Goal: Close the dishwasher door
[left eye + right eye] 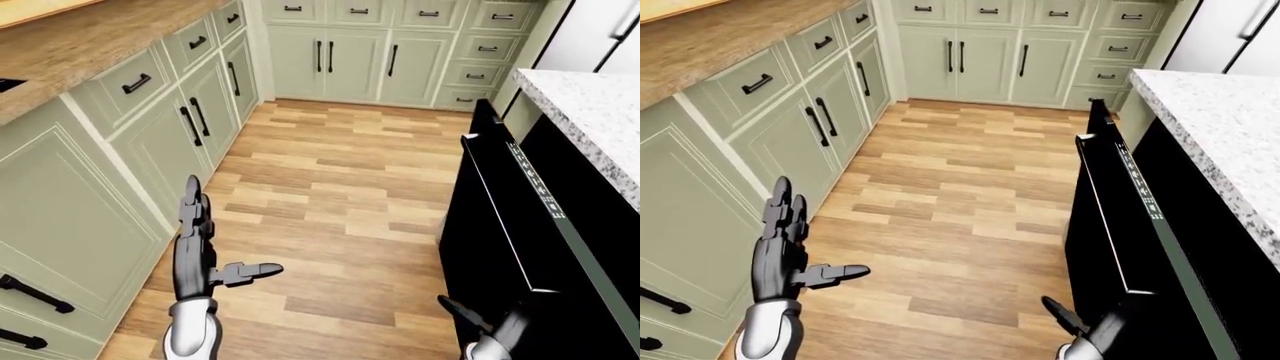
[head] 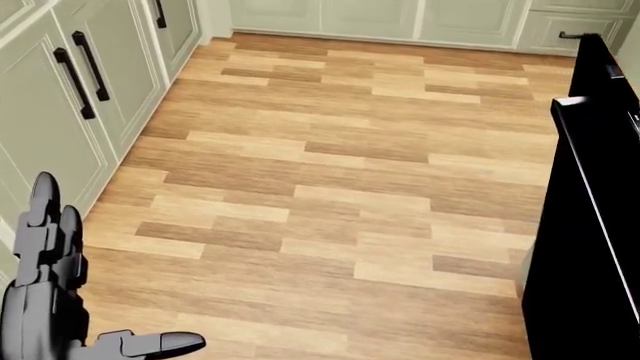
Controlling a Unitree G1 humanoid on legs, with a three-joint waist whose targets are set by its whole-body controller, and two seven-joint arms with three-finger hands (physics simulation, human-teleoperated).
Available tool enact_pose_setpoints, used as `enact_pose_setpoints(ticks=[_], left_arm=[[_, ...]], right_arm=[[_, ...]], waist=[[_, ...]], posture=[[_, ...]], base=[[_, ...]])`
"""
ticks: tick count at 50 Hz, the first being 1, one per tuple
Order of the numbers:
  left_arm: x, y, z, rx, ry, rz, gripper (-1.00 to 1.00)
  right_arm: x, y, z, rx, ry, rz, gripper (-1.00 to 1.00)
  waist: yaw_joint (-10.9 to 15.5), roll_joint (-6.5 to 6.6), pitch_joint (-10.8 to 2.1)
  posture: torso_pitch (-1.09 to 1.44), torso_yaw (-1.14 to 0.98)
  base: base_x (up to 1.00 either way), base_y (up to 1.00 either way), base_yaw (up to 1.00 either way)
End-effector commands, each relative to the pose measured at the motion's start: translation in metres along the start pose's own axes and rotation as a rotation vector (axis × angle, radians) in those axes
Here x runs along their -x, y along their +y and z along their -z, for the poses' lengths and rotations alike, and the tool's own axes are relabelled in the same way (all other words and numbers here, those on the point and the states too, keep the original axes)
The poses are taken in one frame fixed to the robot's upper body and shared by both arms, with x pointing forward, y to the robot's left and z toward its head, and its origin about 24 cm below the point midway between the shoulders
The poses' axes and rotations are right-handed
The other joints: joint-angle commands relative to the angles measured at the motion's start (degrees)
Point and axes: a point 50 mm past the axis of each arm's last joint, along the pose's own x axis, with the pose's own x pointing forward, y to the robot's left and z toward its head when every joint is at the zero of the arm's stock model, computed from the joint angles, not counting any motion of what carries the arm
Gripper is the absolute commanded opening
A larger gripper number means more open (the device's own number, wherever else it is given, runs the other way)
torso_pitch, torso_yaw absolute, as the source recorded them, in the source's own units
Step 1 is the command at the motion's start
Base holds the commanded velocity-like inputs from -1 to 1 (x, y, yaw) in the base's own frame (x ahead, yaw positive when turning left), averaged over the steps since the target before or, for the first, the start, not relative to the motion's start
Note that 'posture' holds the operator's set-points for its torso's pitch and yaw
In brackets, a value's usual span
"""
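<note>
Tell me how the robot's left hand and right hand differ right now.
The left hand is raised in open space over the wood floor, fingers upright and thumb out; the right hand sits low beside the dishwasher door. The left shows whole; the right is partly lost against the black door. Both look open.

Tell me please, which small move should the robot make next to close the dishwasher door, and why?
Probably push the right hand further against the dishwasher door. The door stands nearly upright, yet a gap remains under the countertop, and this open hand sits by its outer face. The left hand hangs far away.
</note>
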Motion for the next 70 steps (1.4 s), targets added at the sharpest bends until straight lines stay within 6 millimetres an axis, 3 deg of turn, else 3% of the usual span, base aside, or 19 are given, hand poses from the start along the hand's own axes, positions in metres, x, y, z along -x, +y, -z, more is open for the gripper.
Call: enact_pose_setpoints(ticks=[1, 28, 42, 70], left_arm=[[-0.004, 0.001, -0.016, 0.004, -0.087, -0.002, 1.0], [-0.002, 0.0, -0.017, 0.003, -0.087, -0.001, 1.0], [-0.002, 0.0, -0.017, 0.004, -0.089, -0.001, 1.0], [-0.001, -0.001, -0.016, 0.004, -0.088, 0.001, 1.0]], right_arm=[[-0.012, -0.022, -0.003, -0.057, 0.006, 0.168, 1.0], [-0.035, -0.08, 0.004, -0.073, 0.031, 0.254, 1.0], [-0.052, -0.085, -0.009, -0.052, 0.022, 0.208, 1.0], [-0.063, -0.093, -0.019, -0.075, 0.013, 0.222, 1.0]], waist=[[-0.71, -0.36, -0.79], [-0.97, -0.95, -0.36], [-0.78, -1.36, -0.44], [-0.43, -1.92, -1.67]], posture=[[0.0, 0.0], [0.0, 0.0], [0.0, 0.0], [0.0, 0.0]], base=[[0.0, 0.0, 0.0], [0.0, 0.0, 0.0], [0.0, 0.0, 0.0], [0.0, 0.0, 0.0]])
